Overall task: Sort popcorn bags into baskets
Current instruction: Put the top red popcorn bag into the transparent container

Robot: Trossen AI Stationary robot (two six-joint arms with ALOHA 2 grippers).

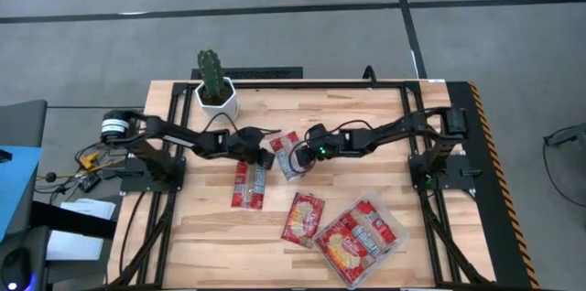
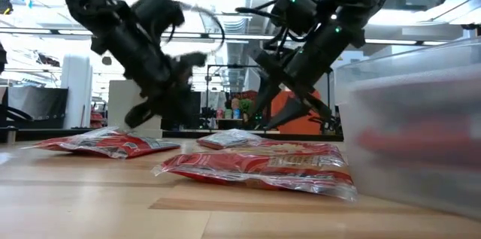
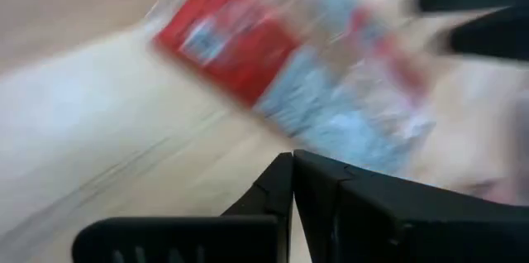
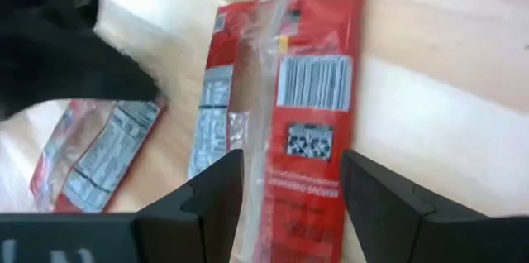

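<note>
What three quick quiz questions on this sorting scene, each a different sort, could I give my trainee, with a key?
1. True or false: the clear tray already has popcorn bags in it.
2. Which one has its fingers open over a red bag: (a) the left gripper or (b) the right gripper?
3. What stands at the table's far left corner, apart from the bags?

Key:
1. True; several red packets lie inside it.
2. (b). In the right wrist view its fingers straddle a bag lying barcode side up; the left gripper's fingers are shut.
3. A cactus in a white pot.
</note>
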